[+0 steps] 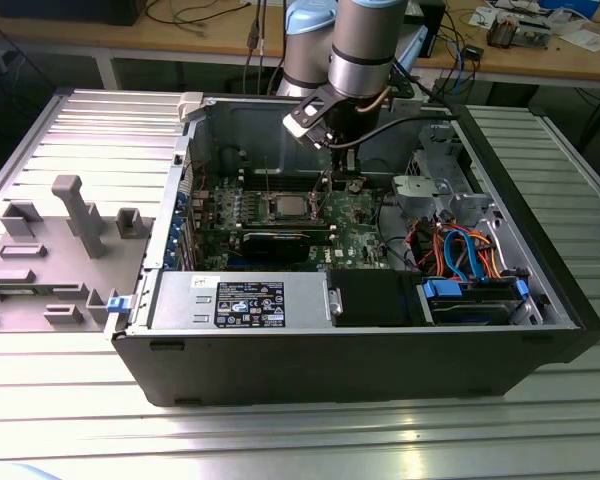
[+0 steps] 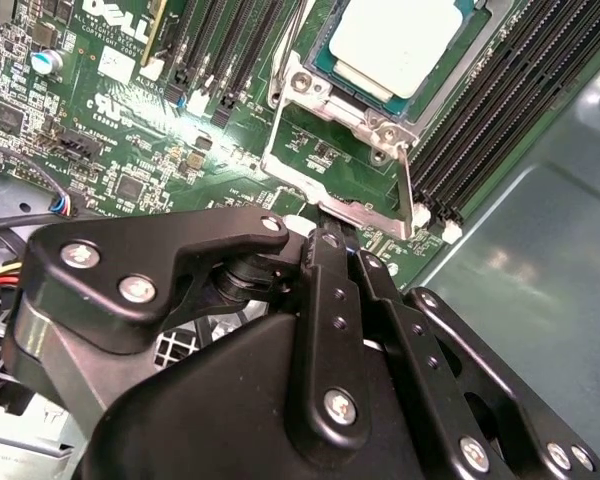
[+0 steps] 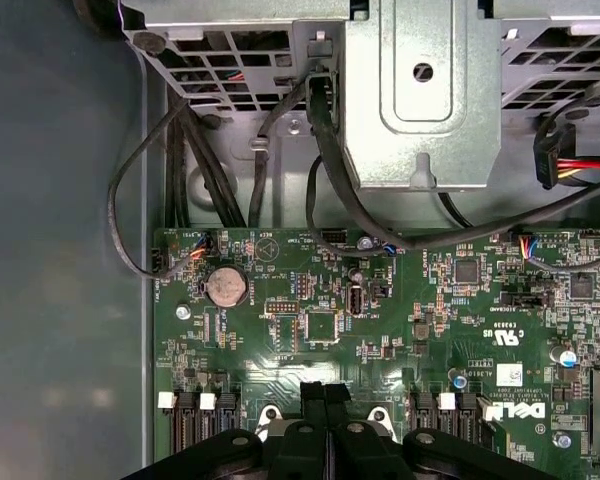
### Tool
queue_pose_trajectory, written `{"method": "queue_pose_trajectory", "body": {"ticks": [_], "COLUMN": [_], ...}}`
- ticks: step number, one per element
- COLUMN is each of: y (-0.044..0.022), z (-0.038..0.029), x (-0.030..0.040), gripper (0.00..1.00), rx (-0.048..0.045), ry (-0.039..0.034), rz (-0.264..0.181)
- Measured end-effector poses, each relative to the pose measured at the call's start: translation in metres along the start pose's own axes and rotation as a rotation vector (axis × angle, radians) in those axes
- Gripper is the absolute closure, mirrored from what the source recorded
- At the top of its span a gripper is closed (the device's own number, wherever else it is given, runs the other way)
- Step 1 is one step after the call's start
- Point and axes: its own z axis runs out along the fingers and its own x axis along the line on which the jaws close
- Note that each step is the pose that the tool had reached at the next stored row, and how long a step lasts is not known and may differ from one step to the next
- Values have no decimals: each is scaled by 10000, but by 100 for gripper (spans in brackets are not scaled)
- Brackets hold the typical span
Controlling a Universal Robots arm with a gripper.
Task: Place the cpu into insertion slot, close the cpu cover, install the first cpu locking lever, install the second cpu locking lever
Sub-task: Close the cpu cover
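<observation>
- Black linkage gripper (image 2: 342,248) fills the foreground in both wrist views (image 3: 326,392); its fingertips (image 3: 315,395) are pressed together, nothing visible between them.
- Tips hover just beside the near edge of the insertion slot (image 2: 280,160), the square socket with a silver metal frame on the green motherboard (image 3: 380,330).
- Small flat square cpu (image 2: 395,40) with a silver-grey metal top sits in that socket; in the exterior view it lies flat mid-board (image 1: 285,208).
- Thin silver cpu cover (image 2: 365,108) stands open beside the chip, metal top uncovered.
- Thin silver lever rod (image 2: 405,190) runs along the socket side next to the long black memory slots (image 2: 500,110); can't tell if it's latched.
- Round coin battery (image 3: 225,287), black cables (image 3: 340,190) and a grey metal bracket (image 3: 420,90) sit beyond the tips.
- Exterior view: arm reaches down into the open black computer case (image 1: 330,360) on a ribbed metal table (image 1: 280,440), gripper (image 1: 346,172) toward the exterior view's right of the chip.
</observation>
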Motion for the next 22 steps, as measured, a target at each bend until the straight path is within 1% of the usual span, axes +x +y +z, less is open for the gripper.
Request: {"method": "queue_pose_trajectory", "body": {"ticks": [6, 13, 16, 22], "y": [0, -17, -43, -72], "z": [-20, -23, -23, -23], "x": [1, 1, 1, 1], "gripper": [89, 89, 89, 89], "rx": [0, 0, 0, 0], "ry": [2, 1, 1, 1], "rz": [1, 0, 1, 0]}}
